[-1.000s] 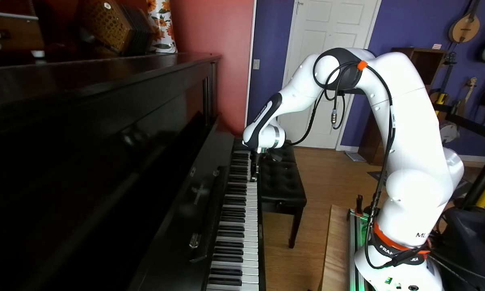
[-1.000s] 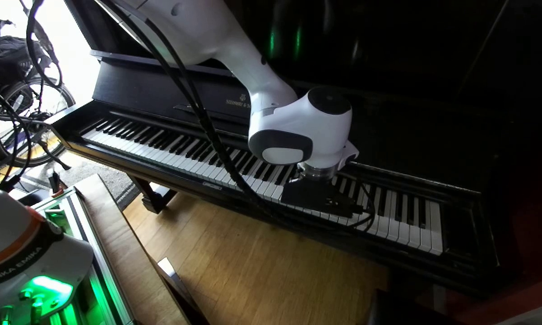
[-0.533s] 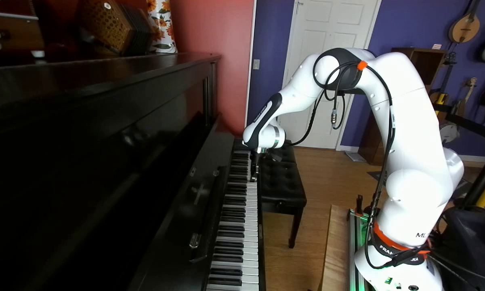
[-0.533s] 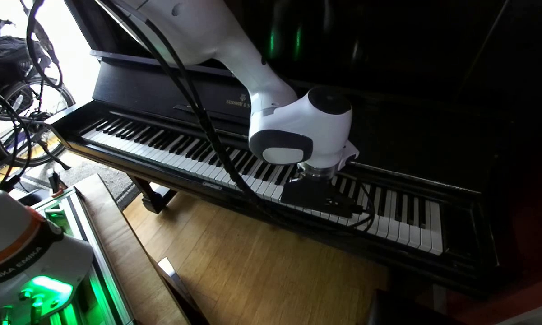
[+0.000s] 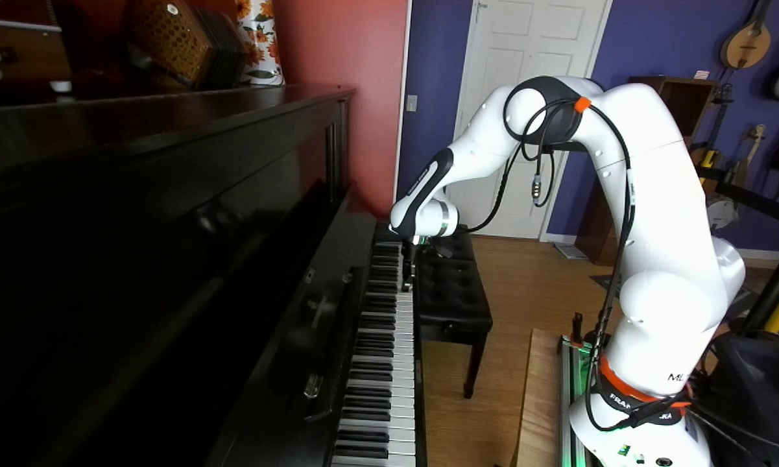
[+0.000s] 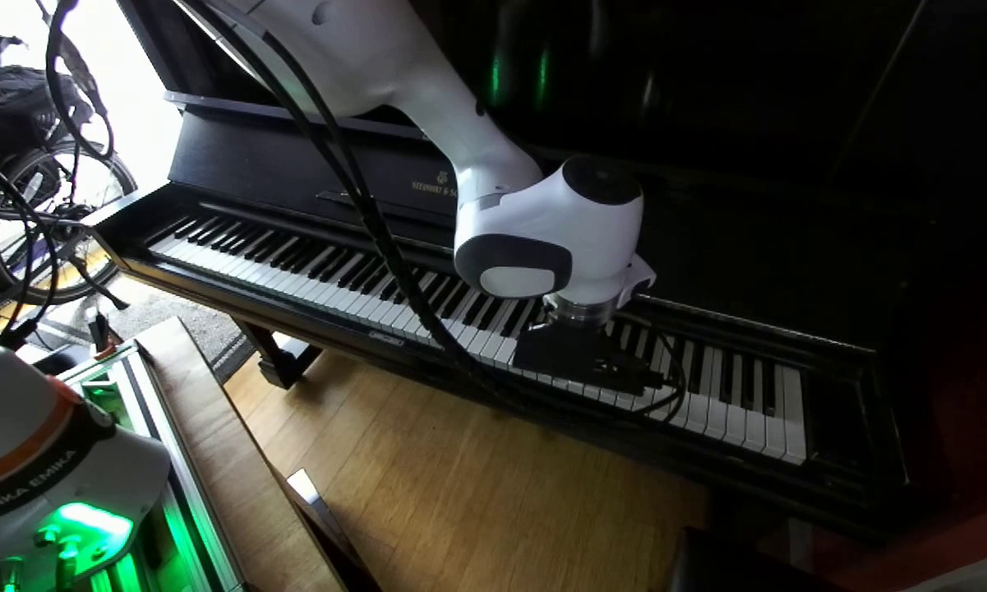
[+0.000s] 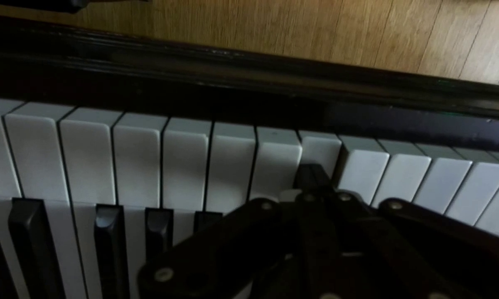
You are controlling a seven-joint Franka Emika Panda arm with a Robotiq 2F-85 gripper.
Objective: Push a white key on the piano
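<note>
Pressing one white key (image 7: 322, 150), one tool (image 7: 313, 173)

The upright piano (image 5: 201, 259) is glossily finished, its white keys (image 7: 185, 170) smoothly surfaced. The piano bench (image 5: 454, 292) is upholstered in leather-like material; the floor (image 6: 460, 493) is laid with wooden planks.

White, rounded arm (image 5: 655, 181), dark joint caps (image 6: 601, 181); black cable (image 6: 405, 281) along it, orange tie (image 5: 582, 105); base (image 6: 57, 473) lettered FRANKA EMIKA, orange-ringed, green-lit; gripper (image 7: 312, 176) black, pale round screws (image 7: 164, 274).
</note>
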